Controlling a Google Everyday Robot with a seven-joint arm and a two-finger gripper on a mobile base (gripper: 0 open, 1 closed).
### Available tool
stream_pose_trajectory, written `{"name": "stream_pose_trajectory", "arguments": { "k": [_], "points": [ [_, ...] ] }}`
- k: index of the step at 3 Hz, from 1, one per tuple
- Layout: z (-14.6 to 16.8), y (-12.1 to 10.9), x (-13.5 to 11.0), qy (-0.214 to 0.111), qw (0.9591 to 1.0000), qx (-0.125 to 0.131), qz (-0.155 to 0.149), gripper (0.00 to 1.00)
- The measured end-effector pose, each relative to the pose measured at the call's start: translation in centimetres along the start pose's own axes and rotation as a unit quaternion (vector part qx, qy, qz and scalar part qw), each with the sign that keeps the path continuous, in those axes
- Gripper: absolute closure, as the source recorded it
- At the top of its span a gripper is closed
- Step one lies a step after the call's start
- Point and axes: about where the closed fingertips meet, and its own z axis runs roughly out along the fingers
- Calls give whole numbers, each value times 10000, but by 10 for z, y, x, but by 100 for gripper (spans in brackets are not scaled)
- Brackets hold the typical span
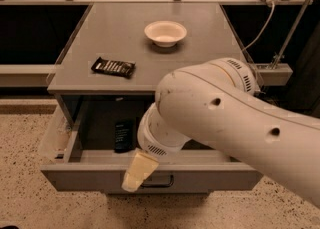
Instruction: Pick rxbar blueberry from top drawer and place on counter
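Note:
The top drawer (210, 177) is pulled open below the counter (125, 28). The rxbar blueberry (123, 134), a dark flat bar, lies inside the drawer left of centre. My gripper (135, 173) hangs at the end of the big white arm (225, 118). It is over the drawer's front panel, just left of the small handle (159, 183). It is a little in front of and to the right of the bar, and it does not touch it. The arm hides the right half of the drawer's inside.
A black-wrapped bar with white lettering (113, 66) lies on the counter's front left. A white bowl (165, 33) stands at the counter's middle back. Speckled floor lies in front. Cables and a metal frame (287, 28) stand to the right.

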Motion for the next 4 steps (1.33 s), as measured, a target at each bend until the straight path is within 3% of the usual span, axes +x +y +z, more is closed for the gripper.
{"name": "stream_pose_trajectory", "arguments": {
  "k": [1,2,3,4],
  "points": [
    [0,0,-1,-8,10000,-3,4,0],
    [24,-13,-1,-295,9992,-191,197,0],
    [72,-47,-18,-635,9956,-600,345,0],
    [103,-71,-36,-825,9928,-761,407,0]
  ]
}}
